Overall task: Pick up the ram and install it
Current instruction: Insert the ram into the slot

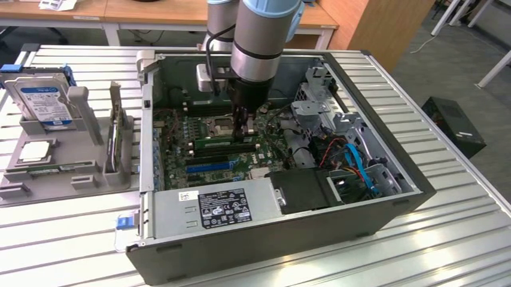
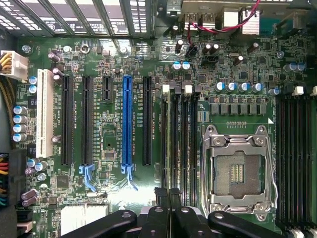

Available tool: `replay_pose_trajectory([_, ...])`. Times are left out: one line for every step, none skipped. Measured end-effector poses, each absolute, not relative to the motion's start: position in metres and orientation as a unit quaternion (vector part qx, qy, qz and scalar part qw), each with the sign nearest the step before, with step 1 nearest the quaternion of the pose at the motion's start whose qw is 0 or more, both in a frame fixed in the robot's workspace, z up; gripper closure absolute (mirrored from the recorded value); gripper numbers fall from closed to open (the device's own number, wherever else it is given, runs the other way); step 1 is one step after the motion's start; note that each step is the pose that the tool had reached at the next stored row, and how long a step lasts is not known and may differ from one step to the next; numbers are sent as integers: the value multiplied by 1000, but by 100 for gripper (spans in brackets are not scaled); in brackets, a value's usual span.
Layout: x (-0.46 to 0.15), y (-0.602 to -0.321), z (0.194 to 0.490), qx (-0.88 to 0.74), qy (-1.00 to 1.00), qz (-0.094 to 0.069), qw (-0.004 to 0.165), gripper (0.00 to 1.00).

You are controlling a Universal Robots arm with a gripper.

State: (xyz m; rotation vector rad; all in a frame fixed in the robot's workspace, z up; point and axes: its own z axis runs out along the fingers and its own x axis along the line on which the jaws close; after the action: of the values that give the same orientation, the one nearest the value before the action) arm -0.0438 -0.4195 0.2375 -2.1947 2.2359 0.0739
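Claw (image 1: 240, 133) first: found fingers (image 2: 162, 198) drawn together, down inside open dark grey metal computer case (image 1: 319, 239). Cannot tell whether anything is pinched between them. Spotted long thin green circuit-board ram stick (image 1: 217, 142) right under fingertips, lying along bank of long black memory slots with white end clips (image 2: 182, 134) on green motherboard (image 2: 119, 192). Noted square silver empty processor socket (image 2: 237, 173) just beside that bank, long blue expansion slot (image 2: 127, 119) on other side. Logged grey plastic tray (image 1: 104, 174) with hard drive (image 1: 44, 101) outside case, at exterior view's left.
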Motion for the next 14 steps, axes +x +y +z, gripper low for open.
replay_pose_trajectory([-44, -420, 238, -700, 713, 24, 4, 88])
replay_pose_trajectory([-44, -419, 237, -700, 713, 24, 4, 88])
replay_pose_trajectory([-44, -419, 236, -700, 713, 24, 4, 88])
replay_pose_trajectory([-44, -419, 236, -700, 713, 24, 4, 88])
replay_pose_trajectory([-44, -419, 235, -700, 713, 24, 4, 88])
replay_pose_trajectory([-44, -419, 235, -700, 713, 24, 4, 88])
replay_pose_trajectory([-44, -420, 234, -700, 713, 24, 4, 88])
replay_pose_trajectory([-44, -420, 234, -700, 713, 24, 4, 88])
replay_pose_trajectory([-44, -420, 234, -700, 713, 24, 4, 88])
replay_pose_trajectory([-44, -420, 234, -700, 713, 24, 4, 88])
replay_pose_trajectory([-44, -420, 234, -700, 713, 24, 4, 88])
replay_pose_trajectory([-44, -420, 234, -700, 713, 24, 4, 88])
replay_pose_trajectory([-44, -420, 234, -701, 713, 24, 4, 88])
replay_pose_trajectory([-44, -420, 234, -701, 713, 24, 4, 88])
